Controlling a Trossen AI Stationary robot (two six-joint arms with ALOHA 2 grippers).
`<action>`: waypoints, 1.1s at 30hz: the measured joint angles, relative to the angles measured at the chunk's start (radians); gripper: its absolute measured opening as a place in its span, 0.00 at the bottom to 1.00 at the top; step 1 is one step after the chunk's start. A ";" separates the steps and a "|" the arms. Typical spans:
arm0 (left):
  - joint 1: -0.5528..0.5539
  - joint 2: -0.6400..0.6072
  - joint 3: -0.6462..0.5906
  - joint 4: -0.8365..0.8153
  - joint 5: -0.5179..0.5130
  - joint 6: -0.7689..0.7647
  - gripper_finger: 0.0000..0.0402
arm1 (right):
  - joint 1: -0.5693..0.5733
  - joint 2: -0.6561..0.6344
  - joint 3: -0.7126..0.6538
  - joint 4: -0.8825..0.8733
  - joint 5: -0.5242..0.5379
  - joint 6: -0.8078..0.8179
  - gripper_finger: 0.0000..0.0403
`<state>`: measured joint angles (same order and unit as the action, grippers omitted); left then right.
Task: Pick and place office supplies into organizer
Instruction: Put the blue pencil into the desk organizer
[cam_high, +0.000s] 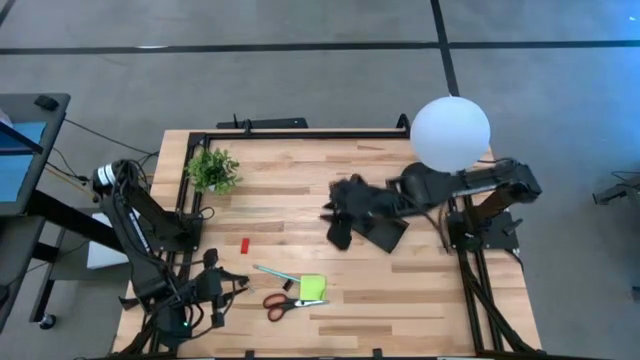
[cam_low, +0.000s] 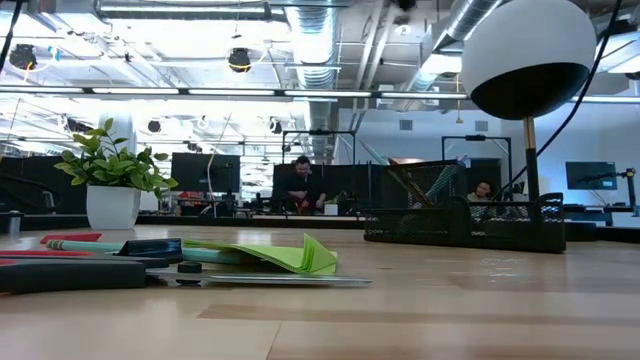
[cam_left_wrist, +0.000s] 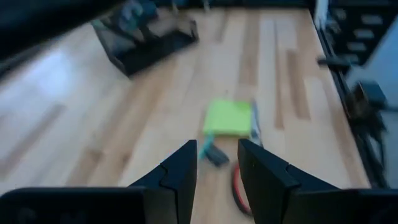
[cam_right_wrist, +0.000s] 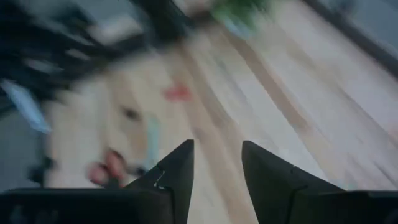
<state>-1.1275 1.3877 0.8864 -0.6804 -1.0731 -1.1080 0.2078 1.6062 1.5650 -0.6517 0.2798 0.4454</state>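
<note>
Right arm: reaching in from the table's right edge, stretched high above the wood, right gripper (cam_right_wrist: 214, 180) out over the organizer (cam_high: 375, 228).
Right jaws: a narrow gap, nothing between them; bare boards ahead, a small red block (cam_right_wrist: 177, 93) and the scissors (cam_right_wrist: 107, 167) blurred well beyond the tips.
Left arm: folded at the near left corner, left gripper (cam_left_wrist: 217, 177) well above the table.
Left jaws: parted narrowly, empty; lime-green sticky-note pad (cam_left_wrist: 228, 116) just ahead of the tips, a teal pen (cam_left_wrist: 205, 148) between pad and jaws, organizer far beyond.
Surface: pale wood planks in a black frame; potted plant (cam_high: 212, 169) at the back left, white globe lamp (cam_high: 450, 133) at the back right.
Room: open office, monitors, ceiling ducts, two people seated far behind.
</note>
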 joint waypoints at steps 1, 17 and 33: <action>0.000 0.007 0.000 0.000 -0.024 0.000 0.28 | 0.030 0.000 0.000 0.055 0.023 -0.019 0.31; -0.099 0.068 0.000 -0.123 -0.114 -0.166 0.28 | 0.343 0.377 -0.001 0.237 0.296 0.157 0.30; -0.034 0.068 -0.129 -0.156 -0.105 -0.419 0.28 | 0.235 0.518 -0.002 0.358 0.122 0.130 0.30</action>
<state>-1.1616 1.4555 0.7569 -0.8363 -1.1781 -1.5265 0.4423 2.1246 1.5631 -0.2940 0.4019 0.5752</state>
